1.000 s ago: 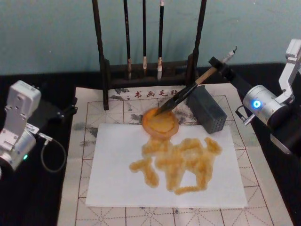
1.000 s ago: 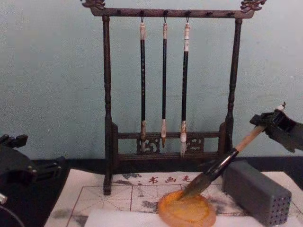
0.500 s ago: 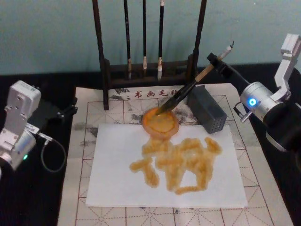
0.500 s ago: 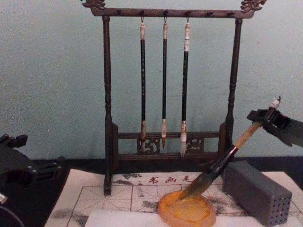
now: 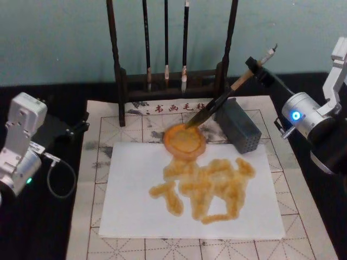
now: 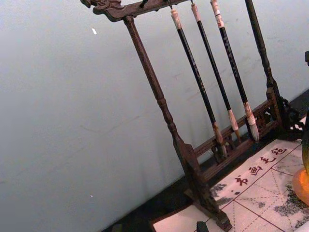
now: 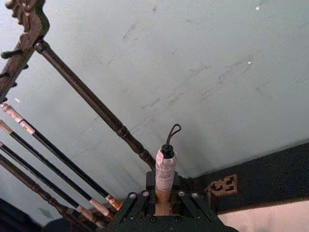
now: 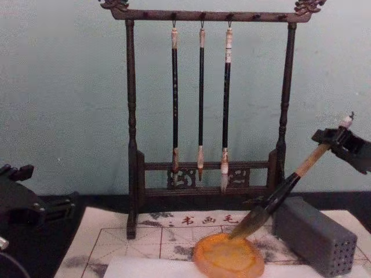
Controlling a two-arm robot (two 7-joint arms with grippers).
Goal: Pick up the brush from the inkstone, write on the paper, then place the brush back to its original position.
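The right hand (image 5: 252,66) grips the brush (image 5: 222,100) by its tan upper handle below the white cap; its black shaft and dark bristles slant down to the 1 o'clock rim of the amber inkstone (image 5: 185,142). The paper (image 5: 135,200) at 6 o'clock bears orange strokes. The left hand (image 5: 78,125) is parked at 9 o'clock, and it is open

1. A black table (image 5: 38,233) runs under everything, and its bare dark top shows along both sides.
2. A beige mat (image 5: 89,216) lies flat on it, ruled in a grid, ink-smudged, with red characters along the far edge.
3. A dark wooden brush rack (image 8: 131,116) stands at the back, its left foot on the mat's far edge.
4. On the mat lie the white paper (image 5: 135,211), bearing amber strokes, the inkstone (image 5: 184,140) at the paper's far edge, and a grey block (image 5: 241,127) just right of the inkstone.
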